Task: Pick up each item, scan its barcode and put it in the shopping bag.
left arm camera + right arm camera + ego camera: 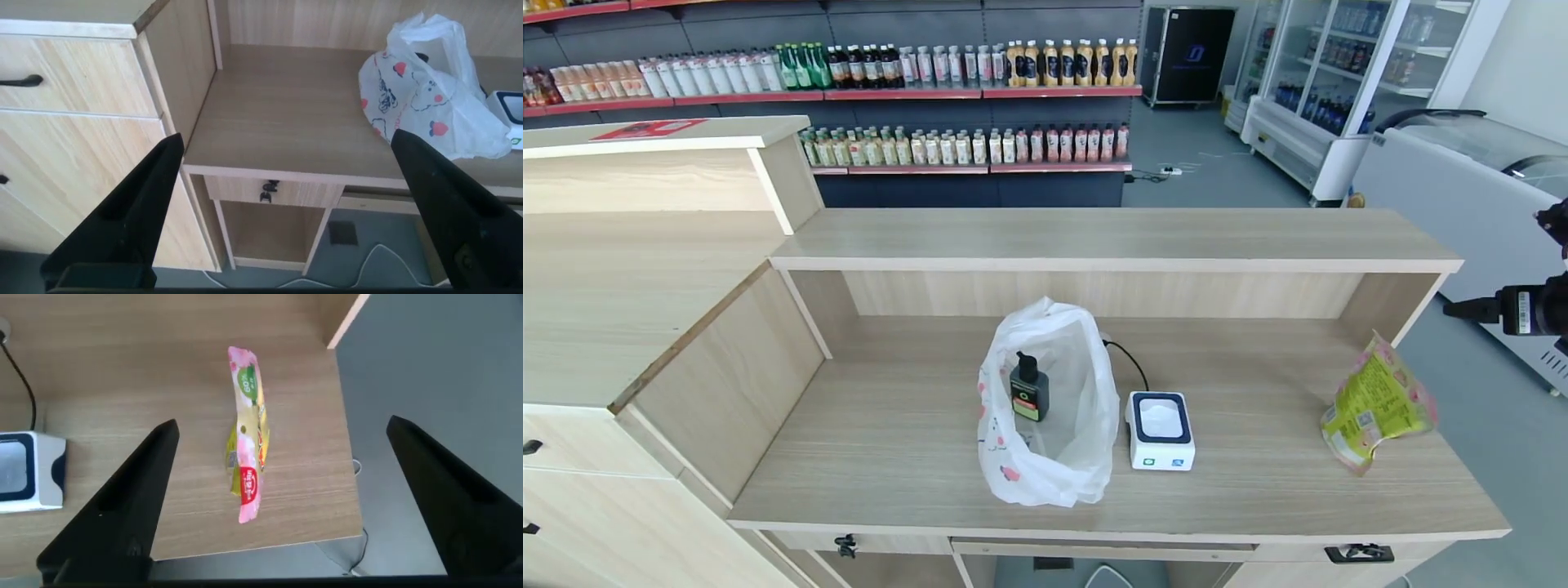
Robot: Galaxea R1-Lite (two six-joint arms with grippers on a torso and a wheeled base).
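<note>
With the bottle [1029, 392] already in the shopping bag [1045, 457], I judge the snack pouch [1376, 404] at the counter's 3 o'clock end is next: my right gripper [282, 423] hangs spread above it and must lower, pinch it, then carry it toward 9 o'clock to the scanner [1161, 429].

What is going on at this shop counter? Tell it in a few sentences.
A robot is checking out goods at a wooden counter. A dark bottle already stands inside the white shopping bag, next to the scanner. A green and yellow snack pouch stands at the counter's right end, not yet picked up. The right gripper hangs open above that pouch without touching it. The left gripper is open and empty, off the counter's left front side.
</note>
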